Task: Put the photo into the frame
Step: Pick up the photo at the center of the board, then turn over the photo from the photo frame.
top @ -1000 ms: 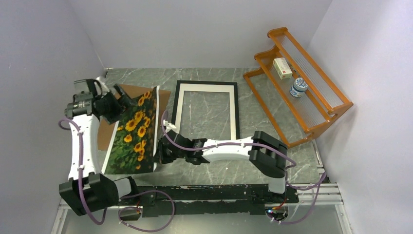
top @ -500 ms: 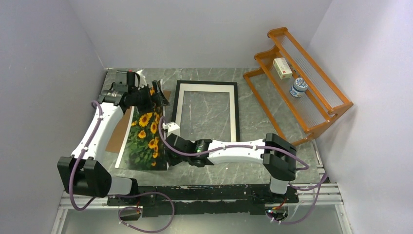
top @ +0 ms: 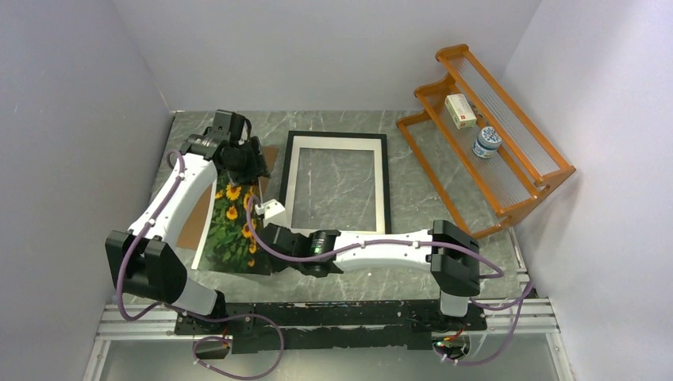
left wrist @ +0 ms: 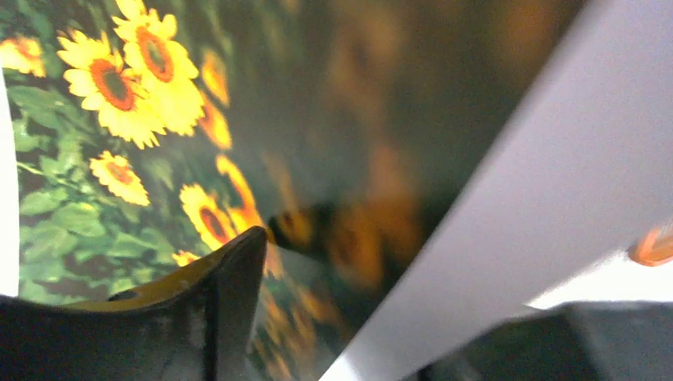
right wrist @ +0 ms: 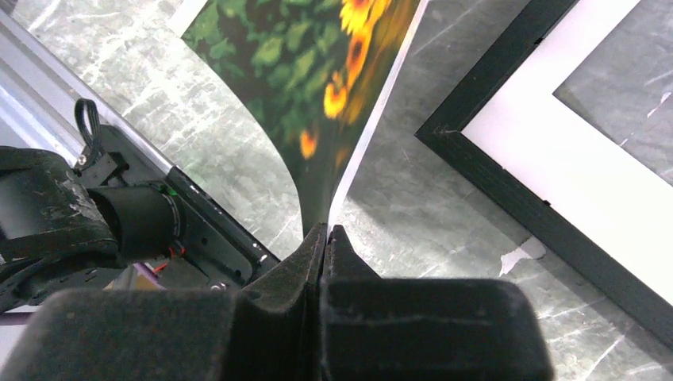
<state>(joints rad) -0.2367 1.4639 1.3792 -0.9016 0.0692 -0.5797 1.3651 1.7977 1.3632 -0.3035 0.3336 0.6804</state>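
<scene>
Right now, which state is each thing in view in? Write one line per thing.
Sunflower photo print, partly lifted and bowed, outside the frame.
Black rectangular picture frame, lying flat, opening unfilled.
Right gripper, shut on the photo's near end.
Left gripper, open around the photo's far end.
Brown backing board, flat, partly under the photo.
Orange wooden rack, upright.
Small white box, lying on the rack.
Blue-and-white jar, upright on the rack.

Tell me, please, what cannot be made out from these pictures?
- Left pincer: top view, its wrist covers the fingers; wrist view blurred, so grip on the photo is unclear.
- Photo's far end: top view, under the left arm.
- Box on the rack: top view, label too small.
</scene>
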